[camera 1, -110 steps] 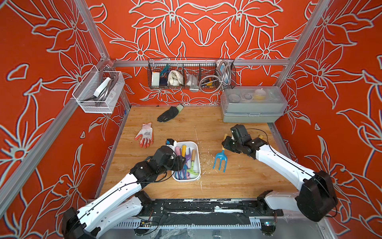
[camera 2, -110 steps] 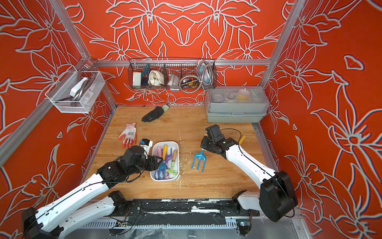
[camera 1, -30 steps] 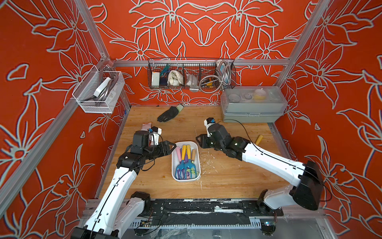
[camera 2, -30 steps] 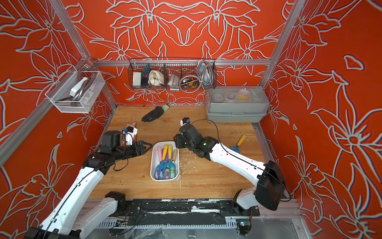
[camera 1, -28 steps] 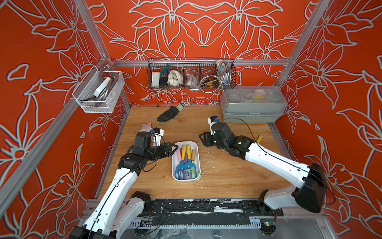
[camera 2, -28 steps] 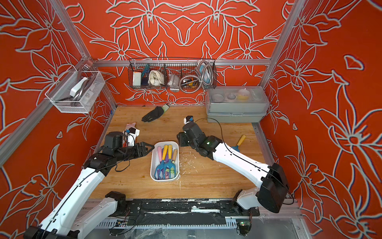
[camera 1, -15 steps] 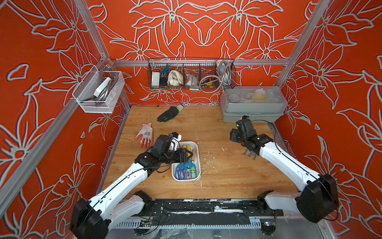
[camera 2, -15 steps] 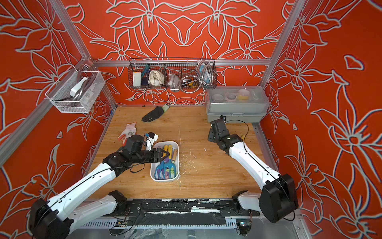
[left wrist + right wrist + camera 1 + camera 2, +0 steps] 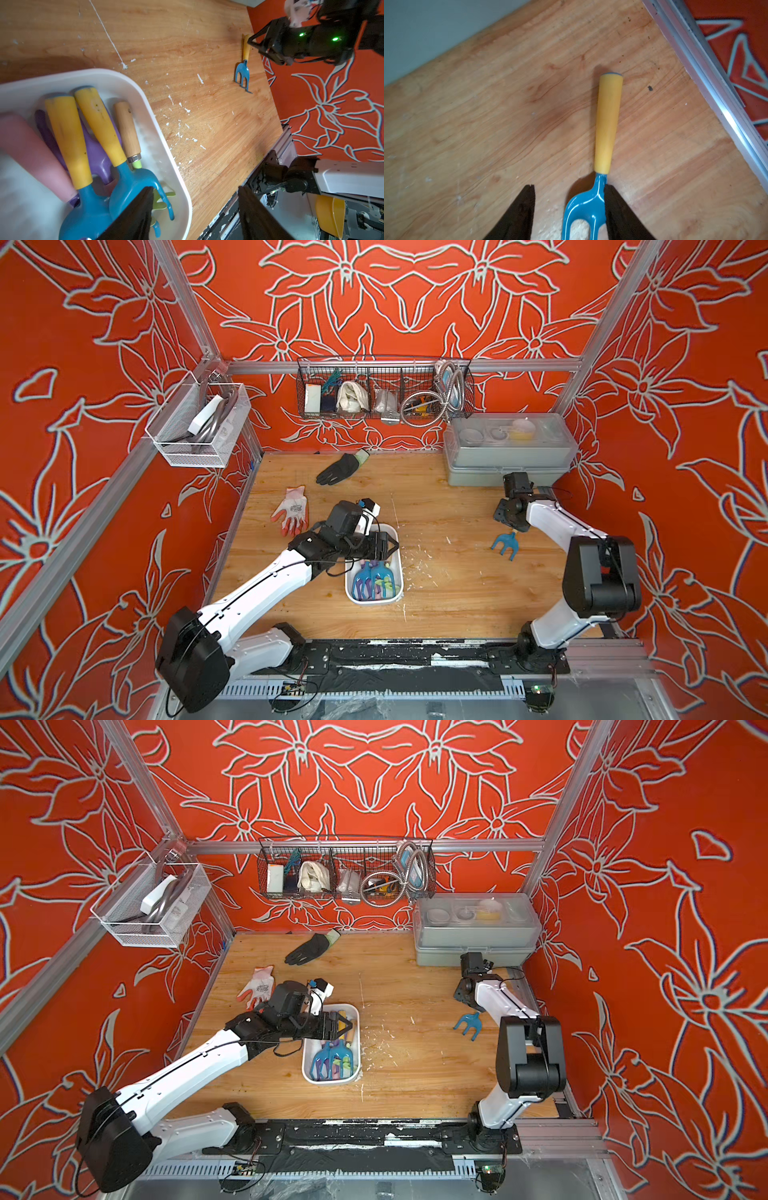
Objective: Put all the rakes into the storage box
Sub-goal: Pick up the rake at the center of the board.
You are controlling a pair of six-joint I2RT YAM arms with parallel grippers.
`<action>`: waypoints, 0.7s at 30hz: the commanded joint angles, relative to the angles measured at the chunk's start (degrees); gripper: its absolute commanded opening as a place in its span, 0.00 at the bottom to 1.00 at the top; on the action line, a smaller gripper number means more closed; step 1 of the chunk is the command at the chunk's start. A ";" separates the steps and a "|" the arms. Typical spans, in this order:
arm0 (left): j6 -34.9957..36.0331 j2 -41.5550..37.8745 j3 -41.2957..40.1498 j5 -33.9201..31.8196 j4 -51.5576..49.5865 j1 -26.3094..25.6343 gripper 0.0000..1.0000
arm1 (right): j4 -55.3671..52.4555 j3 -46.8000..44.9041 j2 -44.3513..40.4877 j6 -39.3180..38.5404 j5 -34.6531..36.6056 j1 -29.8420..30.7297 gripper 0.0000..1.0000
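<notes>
The rake (image 9: 505, 546) (image 9: 467, 1026) lies flat on the wooden table at the right, with a blue forked head and a yellow handle (image 9: 607, 124). My right gripper (image 9: 510, 526) (image 9: 569, 187) hangs low over it, open. Its jaws are still above the rake, not touching it. In both top views the gripper hides the handle. The storage box (image 9: 374, 602) (image 9: 330, 1081) (image 9: 158, 124), a white tub, sits mid-table holding several tools with yellow, pink and purple handles. My left gripper (image 9: 388, 545) (image 9: 195, 188) hovers open above the tub's far end, holding nothing.
A grey case with a clear lid (image 9: 507, 448) stands at the back right, just behind the right arm. A black glove (image 9: 336, 468) and an orange-white glove (image 9: 293, 510) lie at the back left. Wire baskets (image 9: 382, 393) hang on the walls.
My right arm has swung from beside the tub to the table's right side and come down over the rake. My left gripper moved from left of the tub to above it.
</notes>
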 commanded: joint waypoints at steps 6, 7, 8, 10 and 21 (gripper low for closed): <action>3.36 1.18 -0.88 1.36 -0.17 1.18 0.68 | -1.59 5.49 6.86 -2.55 0.36 -3.75 0.52; 3.12 1.05 -1.25 2.11 0.40 1.47 0.68 | -1.76 5.78 7.61 -2.39 0.55 -4.10 0.51; 2.95 0.96 -1.42 2.62 0.76 1.61 0.68 | -1.74 5.88 8.15 -2.22 0.64 -4.49 0.51; 2.82 0.63 -1.48 3.29 1.03 2.09 0.68 | -1.51 5.79 9.15 -1.64 0.67 -5.03 0.49; 1.37 -0.36 -2.95 6.18 3.08 4.34 0.69 | -3.29 8.00 11.70 -0.34 -1.22 -6.72 0.44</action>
